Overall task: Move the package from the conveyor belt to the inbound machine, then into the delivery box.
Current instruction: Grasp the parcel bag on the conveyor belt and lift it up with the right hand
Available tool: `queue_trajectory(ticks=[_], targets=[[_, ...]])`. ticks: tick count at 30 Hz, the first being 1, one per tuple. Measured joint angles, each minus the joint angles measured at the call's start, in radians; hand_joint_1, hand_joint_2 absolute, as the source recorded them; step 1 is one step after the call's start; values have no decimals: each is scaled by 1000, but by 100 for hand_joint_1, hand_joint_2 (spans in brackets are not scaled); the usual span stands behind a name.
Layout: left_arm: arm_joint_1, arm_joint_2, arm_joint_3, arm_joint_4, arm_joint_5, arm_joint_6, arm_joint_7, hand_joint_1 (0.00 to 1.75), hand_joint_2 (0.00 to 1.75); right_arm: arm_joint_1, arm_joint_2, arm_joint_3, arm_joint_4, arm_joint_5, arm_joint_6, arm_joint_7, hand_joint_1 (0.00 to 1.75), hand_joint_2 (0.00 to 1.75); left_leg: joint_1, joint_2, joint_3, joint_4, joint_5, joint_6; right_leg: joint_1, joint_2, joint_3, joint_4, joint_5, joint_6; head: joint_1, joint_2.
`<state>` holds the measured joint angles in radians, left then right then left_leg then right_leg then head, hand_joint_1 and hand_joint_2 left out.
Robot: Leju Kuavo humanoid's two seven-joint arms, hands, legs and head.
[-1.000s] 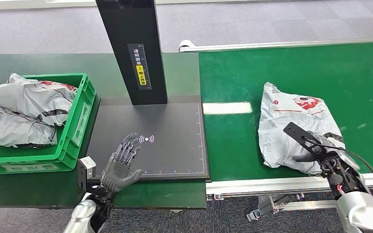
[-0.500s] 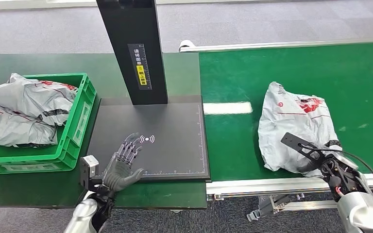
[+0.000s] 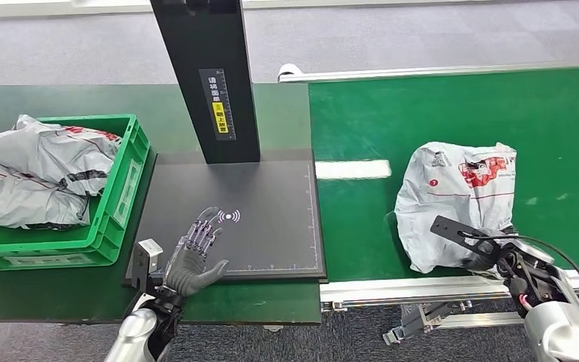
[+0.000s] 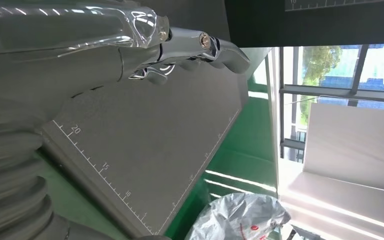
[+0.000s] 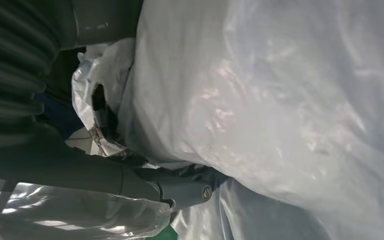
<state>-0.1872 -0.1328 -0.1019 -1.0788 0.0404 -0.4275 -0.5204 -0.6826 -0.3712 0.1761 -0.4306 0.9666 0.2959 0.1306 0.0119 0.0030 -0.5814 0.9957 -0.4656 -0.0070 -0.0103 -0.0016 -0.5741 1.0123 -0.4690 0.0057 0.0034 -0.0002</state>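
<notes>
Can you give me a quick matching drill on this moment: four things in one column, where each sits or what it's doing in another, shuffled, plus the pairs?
Things:
1. package
2. left hand
3. right hand
4. green crate

Places or states:
A. holds grey bags, left of the scanner plate
B. on the green conveyor belt
C. open, over the dark scanner plate's near edge
D. gripping the package's near edge

Pairs: 1-B, 2-C, 3-D, 4-A

Grey carpet floor (image 3: 422,38), dark green tabletop (image 3: 60,98), grey bags (image 3: 30,170) in crate
</notes>
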Motion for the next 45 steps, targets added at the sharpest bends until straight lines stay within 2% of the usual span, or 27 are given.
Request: queue_trajectory(ticks=[4,8,12,15,18,23,28,31,36,41,45], targets=[[2,0,0,0,2,-1,-6,0,175,14,1,0,-21,-9,4,-51,175,175,0,0,1,0,0,0,0,0,2,0,0,0,0,0],[12,4,0,-9,2,-1,-16,0,175,35,6,1,-57,-27,-5,-146,175,175,0,1,2,0,0,0,0,1,2,0,0,0,0,0],[23,9,0,-21,2,-2,-19,0,175,48,10,3,-82,-38,-10,-176,175,175,0,2,2,0,0,0,0,1,2,0,0,0,0,0],[32,13,1,-32,4,-3,-22,0,175,61,17,4,-102,-69,-41,-232,175,175,0,2,1,0,0,0,1,1,2,0,0,0,0,0],[43,16,4,-52,8,-8,-26,0,175,72,34,8,-135,-105,-114,-292,175,175,0,2,0,0,0,0,1,1,1,0,0,0,0,0],[68,20,16,-95,2,-9,-42,0,175,75,64,16,-211,-96,-335,-296,175,175,0,0,-1,0,0,0,0,-1,0,0,0,0,0,0],[81,21,30,-125,-3,12,-55,0,175,83,80,18,-281,-91,-399,-305,175,175,0,-1,-2,0,0,0,0,-1,-1,0,0,0,0,0],[93,15,48,-153,17,81,-89,0,175,113,90,13,-342,-88,-484,-344,175,175,0,-1,-2,0,0,0,0,-1,-1,0,0,0,0,0],[122,-3,75,-272,44,236,-162,0,175,195,113,-22,-521,-123,-658,-464,175,175,0,-1,-3,0,0,0,1,-1,-2,0,0,0,0,0],[153,-20,77,-427,38,260,-178,0,175,265,134,-50,-681,-187,-770,-556,175,175,0,-1,-4,0,0,0,1,-1,-3,0,0,0,0,0],[168,-30,76,-526,17,261,-179,0,175,294,150,-53,-757,-209,-803,-599,175,175,0,-1,-4,0,0,0,0,-1,-3,0,0,0,0,0]])
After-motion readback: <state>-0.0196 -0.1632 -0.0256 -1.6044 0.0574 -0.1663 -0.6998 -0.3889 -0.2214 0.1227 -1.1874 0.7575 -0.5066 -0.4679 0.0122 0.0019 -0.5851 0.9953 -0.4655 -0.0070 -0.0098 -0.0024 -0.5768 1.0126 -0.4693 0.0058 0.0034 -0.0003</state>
